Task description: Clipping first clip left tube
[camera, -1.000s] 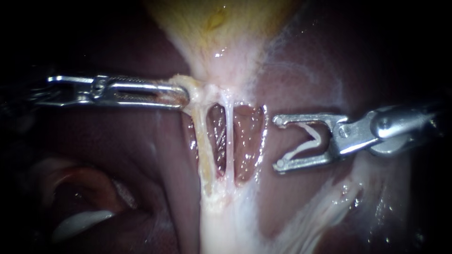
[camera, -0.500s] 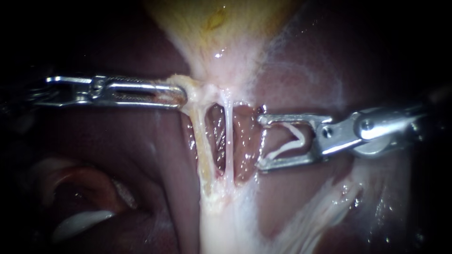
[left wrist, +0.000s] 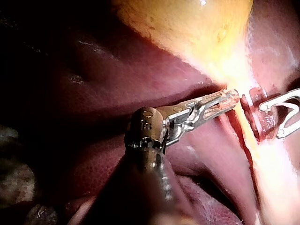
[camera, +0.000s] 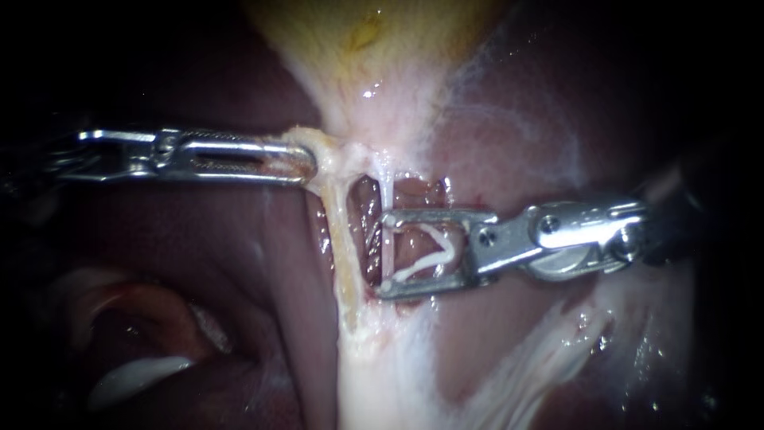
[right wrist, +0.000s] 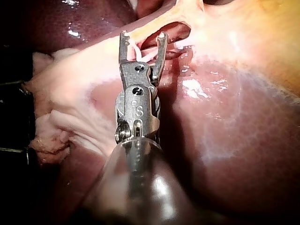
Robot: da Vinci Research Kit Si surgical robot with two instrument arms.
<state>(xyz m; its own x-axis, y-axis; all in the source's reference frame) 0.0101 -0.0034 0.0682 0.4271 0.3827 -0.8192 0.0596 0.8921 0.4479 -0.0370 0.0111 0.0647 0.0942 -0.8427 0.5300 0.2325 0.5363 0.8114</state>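
The left tube (camera: pixel 342 239) is the thicker, yellowish one of two strands. They run down from under the gallbladder (camera: pixel 374 40) to the pale stalk of tissue (camera: pixel 382 374) below. Wet reddish tissue shows in the gap between them, and the dark liver (camera: pixel 199 263) lies to either side. The left tube carries no clip, and it lies just beyond the tips of your right instrument (camera: pixel 386 249).

That instrument comes in nearly level from the right. Its pincer stands spread wide, with a white clip (camera: pixel 430 253) seated inside. The clip is open, its two legs resting against the two halves of the pincer and its bend pointing back toward the hinge. The thin tube (camera: pixel 387 195), just to the right of the left tube, crosses the mouth of the pincer right at its tips. You cannot tell from these views whether it sits between the clip's legs or only behind the tips. In the right wrist view the pincer's tips reach the gap between the strands, with the clip white between them.

Your left instrument (camera: pixel 310 163) comes in level from the left. Its pincer is clamped on the yellowish tissue at the top of the left tube, where that strand meets the narrowing end of the gallbladder. The left wrist view shows the same hold, with your right instrument's spread pincer just past the two strands.
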